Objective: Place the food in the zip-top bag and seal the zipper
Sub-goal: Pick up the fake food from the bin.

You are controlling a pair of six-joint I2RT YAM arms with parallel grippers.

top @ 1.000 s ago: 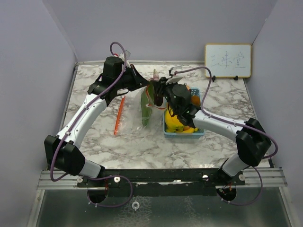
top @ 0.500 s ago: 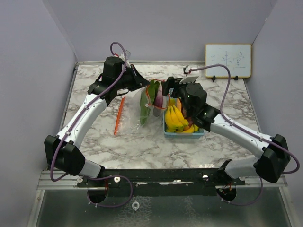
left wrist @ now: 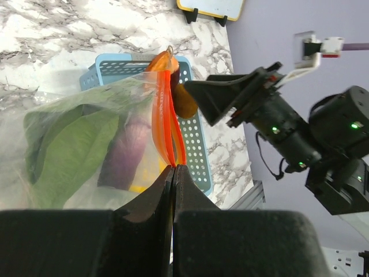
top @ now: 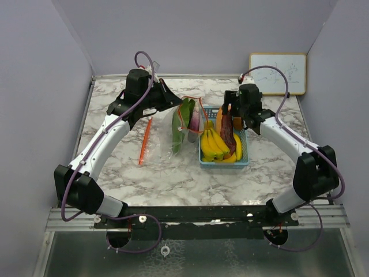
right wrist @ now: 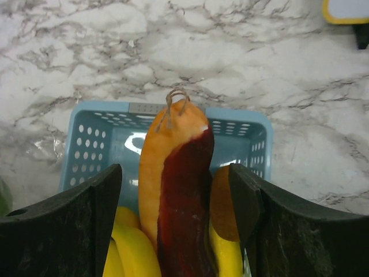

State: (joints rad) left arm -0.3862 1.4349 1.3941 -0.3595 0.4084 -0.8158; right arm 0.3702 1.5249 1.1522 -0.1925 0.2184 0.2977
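Clear plastic zip-top bag [top: 185,138] is held up mid-table, just left of the light-blue basket [right wrist: 86,144]. Its lower end looks to reach the marble table [top: 144,173], but I can't confirm contact.

Left hand [left wrist: 173,168]: fingers pressed fully together, pinching the bag's orange zipper strip [left wrist: 166,115] at the near end. The two strip halves bow apart above the pinch, so the mouth is unsealed.

In the bag: long dark-green vegetable [left wrist: 69,150] and a purple piece [left wrist: 130,156] beside it, both seen through the plastic.

In the basket: bunch of yellow bananas [top: 212,144] at the near end, and a long orange and dark-red piece [right wrist: 155,150] lying lengthwise from the bananas to the far wall. A smaller rounded orange piece [right wrist: 222,202] sits on its right, partly hidden by the finger.

Right hand [right wrist: 174,184]: over the far half of the basket, jaws spread wide, one finger on each side of the orange and dark-red piece. Blue basket floor shows between the left finger and the piece, so nothing is gripped. From the wrist view I can't tell how high the hand is above the food.

Also on the table: a thin orange strip [top: 145,141] lying flat, left of the bag and apart from it, and a small whiteboard [top: 277,74] propped at the far right against the wall.
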